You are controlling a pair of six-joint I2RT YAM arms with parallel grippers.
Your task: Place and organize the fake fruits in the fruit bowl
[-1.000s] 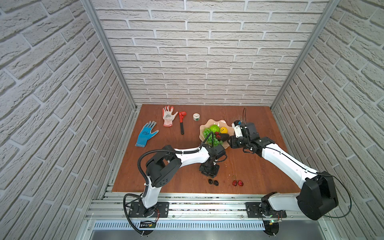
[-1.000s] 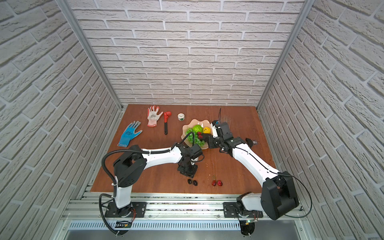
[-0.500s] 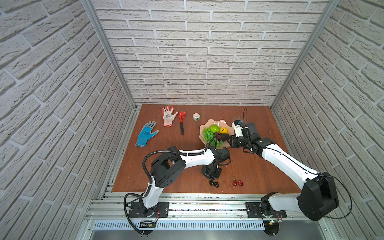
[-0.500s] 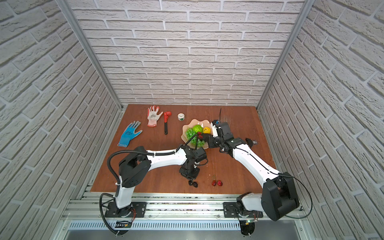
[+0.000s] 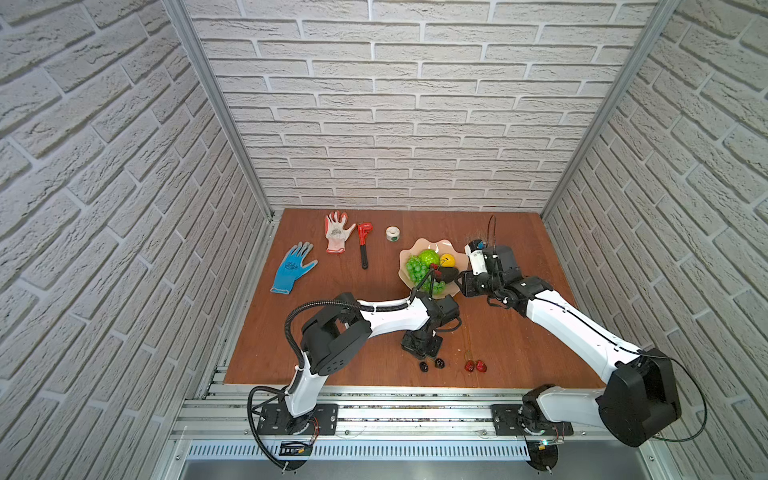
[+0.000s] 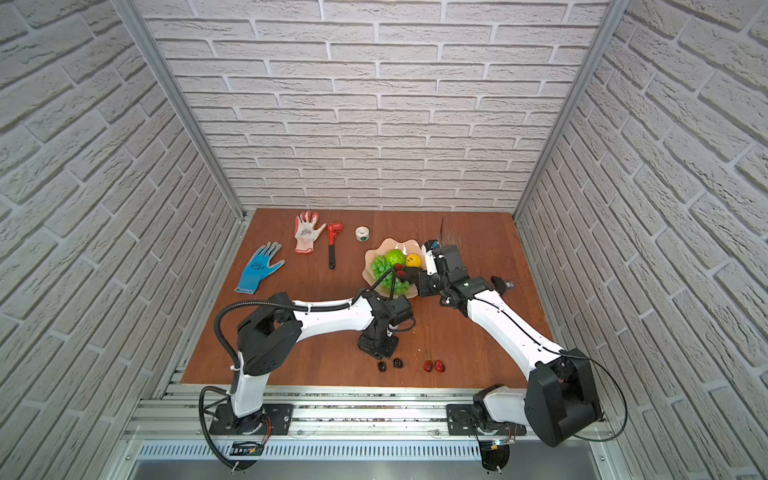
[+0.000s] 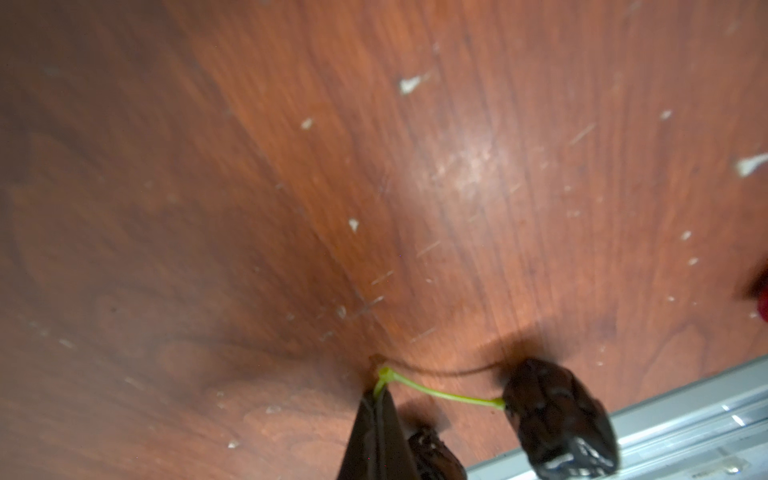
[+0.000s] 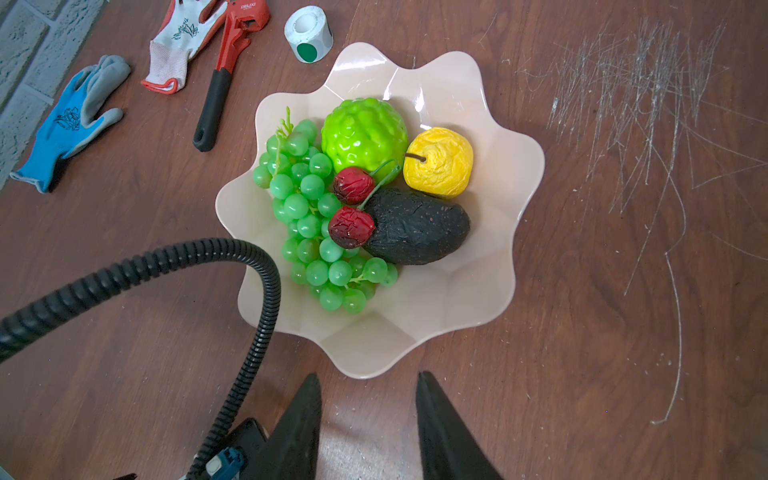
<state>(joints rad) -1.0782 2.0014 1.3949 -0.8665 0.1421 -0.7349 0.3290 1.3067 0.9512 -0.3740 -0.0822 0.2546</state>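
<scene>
Already in bowl: grapes [image 8: 309,216], green ball [image 8: 363,133], lemon [image 8: 440,162], avocado [image 8: 415,228] and red cherries [image 8: 352,227] lie heaped inside the pink bowl [image 8: 498,266], the cherries on top between grapes and avocado.
Left to move: dark cherries [image 5: 440,363] and loose red cherries [image 5: 476,366], two pairs near each other on the table [image 5: 519,332], well apart from the bowl on its near side.
Left gripper [image 7: 376,411]: down at the dark cherries, fingers clenched on their green stem [image 7: 440,392]; whether the fruit has left the wood cannot be told.
Right gripper [image 8: 368,376]: hangs just beside the bowl's rim, jaws parted, grasping nothing.
Step in hand: by the look of it, the pick of the dark cherries, with the carry to the bowl to come.
Progress: five of seven fruits home; judged well past halfway, two small pairs and any tidying outstanding.
Not fruit: blue glove [image 5: 293,268], white glove [image 5: 337,230], wrench [image 5: 364,245] and tape [image 5: 392,233] lie left of the bowl in both top views.
</scene>
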